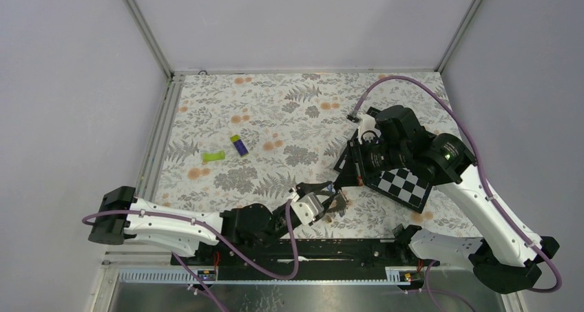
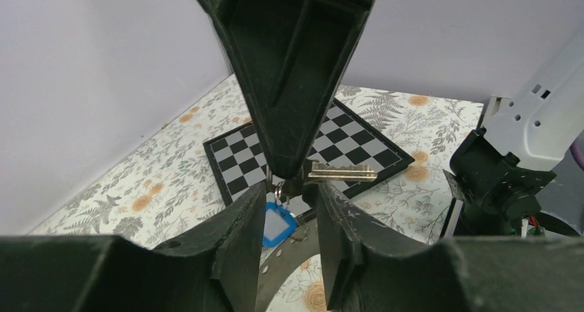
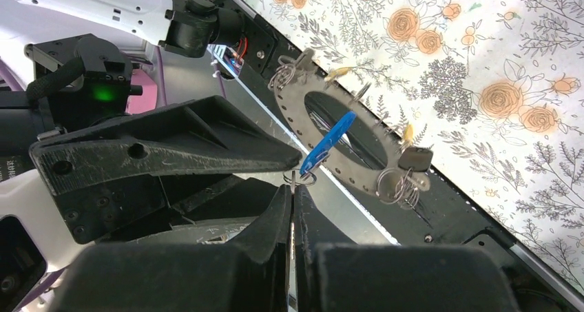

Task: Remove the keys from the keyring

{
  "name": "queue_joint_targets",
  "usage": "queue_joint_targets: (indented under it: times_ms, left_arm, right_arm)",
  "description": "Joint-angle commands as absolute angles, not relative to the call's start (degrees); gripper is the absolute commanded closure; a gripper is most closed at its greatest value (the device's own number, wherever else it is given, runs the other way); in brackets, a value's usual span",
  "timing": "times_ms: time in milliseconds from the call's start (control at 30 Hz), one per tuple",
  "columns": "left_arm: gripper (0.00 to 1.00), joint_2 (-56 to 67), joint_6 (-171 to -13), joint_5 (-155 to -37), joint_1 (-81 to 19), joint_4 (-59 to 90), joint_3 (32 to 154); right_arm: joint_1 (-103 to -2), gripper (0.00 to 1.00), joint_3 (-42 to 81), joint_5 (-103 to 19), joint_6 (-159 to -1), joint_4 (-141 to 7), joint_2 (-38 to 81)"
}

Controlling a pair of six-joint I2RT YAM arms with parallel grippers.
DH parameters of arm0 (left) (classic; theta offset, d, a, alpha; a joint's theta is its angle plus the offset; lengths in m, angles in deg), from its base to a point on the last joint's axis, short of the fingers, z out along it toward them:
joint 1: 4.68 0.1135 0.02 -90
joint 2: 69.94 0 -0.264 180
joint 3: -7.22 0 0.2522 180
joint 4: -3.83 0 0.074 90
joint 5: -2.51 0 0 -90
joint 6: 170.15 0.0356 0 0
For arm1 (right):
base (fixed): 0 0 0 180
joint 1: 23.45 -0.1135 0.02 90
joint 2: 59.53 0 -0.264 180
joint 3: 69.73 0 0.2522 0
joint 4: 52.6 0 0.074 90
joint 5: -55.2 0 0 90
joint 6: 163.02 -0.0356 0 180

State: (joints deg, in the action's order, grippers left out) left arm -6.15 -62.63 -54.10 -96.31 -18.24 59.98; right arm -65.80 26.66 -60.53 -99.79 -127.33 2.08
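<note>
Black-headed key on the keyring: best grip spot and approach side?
Pinch the black-headed key by its black head, across the flat faces. Come from outside the keyring rim: the head sticks out past the rim there. The silver keys crowd beside it, so probably keep jaws narrow.

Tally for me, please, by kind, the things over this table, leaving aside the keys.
Arms: 2 (left arm, right arm)
Keyring: 1
Checkerboard: 1
Small loose pieces: 2 (green piece, purple piece)
Total: 6
</note>
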Motion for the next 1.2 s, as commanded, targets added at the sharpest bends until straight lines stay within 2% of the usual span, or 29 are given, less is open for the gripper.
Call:
queue_joint_targets:
  times_ms: [0, 367, 800, 1067, 1133, 1167]
  left_arm:
    - [0.64, -5.53, -63.99, -55.85, -95.22, -20.13, 63.1]
    - [0.75, -5.78, -65.36, -56.72, -93.94, -19.72, 63.08]
    - [1.0, -5.49, -67.35, -55.42, -93.27, -20.06, 62.75]
    - [0.99, -5.89, -67.67, -53.48, -93.01, -20.79, 62.1]
    - [0.94, -6.08, -67.75, -53.14, -92.94, -20.64, 61.95]
    - [0.86, -6.19, -67.83, -53.05, -92.88, -20.62, 61.87]
  right_arm:
    - [-66.04, 1.0, 27.62, -67.01, -99.29, -126.04, 1.67]
    - [-66.01, 1.0, 26.43, -70.7, -98.51, -126.27, 1.4]
    - [-66.05, 1.0, 25.94, -73.73, -98.71, -126.15, 0.56]
    - [-65.97, 1.0, 26.11, -73.86, -98.35, -126.68, 0.28]
    - [-66.03, 1.0, 26.2, -73.66, -98.29, -126.87, 0.16]
    - [-66.0, 1.0, 26.21, -73.64, -98.29, -126.92, 0.16]
